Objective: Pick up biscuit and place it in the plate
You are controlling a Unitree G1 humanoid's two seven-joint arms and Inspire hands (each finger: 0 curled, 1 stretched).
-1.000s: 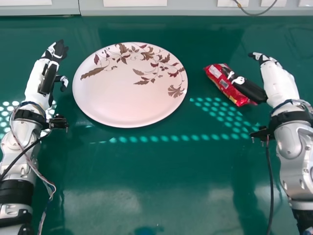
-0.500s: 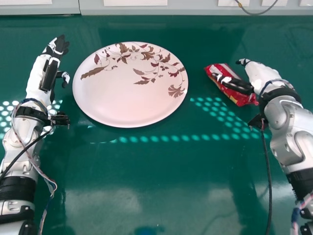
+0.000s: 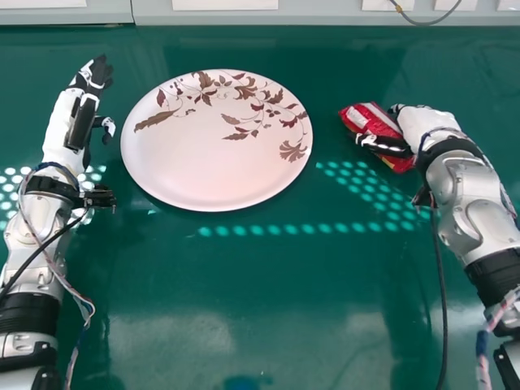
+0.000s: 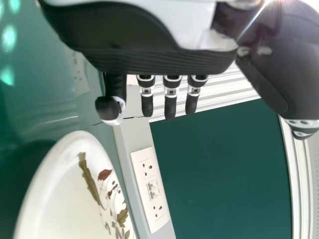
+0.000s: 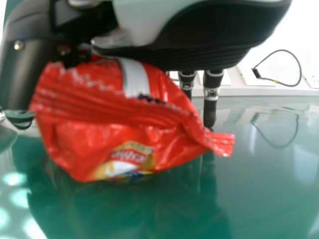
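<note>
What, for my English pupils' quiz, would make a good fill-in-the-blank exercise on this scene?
The packet is mainly ____ in colour.
The table is ____ in colour.
In the head view, the plate lies to the packet's ____.
The robot hand at the packet is the robot's ____ one.
red; green; left; right

Plate (image 3: 215,154) on table (image 3: 260,284), biscuit (image 3: 370,120) to its right
</note>
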